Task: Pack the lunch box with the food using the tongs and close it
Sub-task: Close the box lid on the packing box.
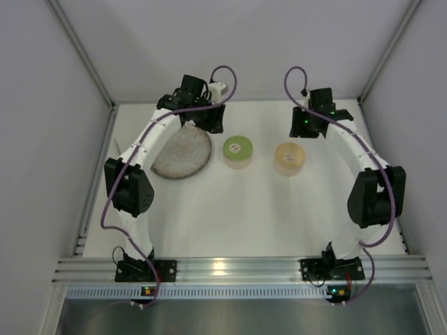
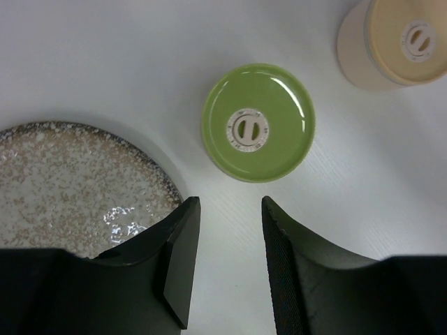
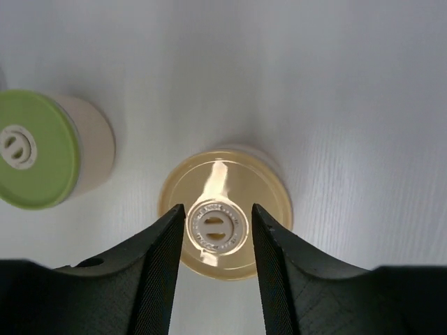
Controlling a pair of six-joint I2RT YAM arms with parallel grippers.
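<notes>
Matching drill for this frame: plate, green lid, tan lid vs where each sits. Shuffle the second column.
1. plate
2. green lid
3. tan lid

A. middle of the row
B. framed by the right gripper in its wrist view
C. left end of the row

Pairs: 1-C, 2-A, 3-B

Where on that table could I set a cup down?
The near half of the table, between the left arm and right arm, is bare. Farther back it is crowded: plate, green-lidded tin and tan-lidded tin in a row.
</notes>
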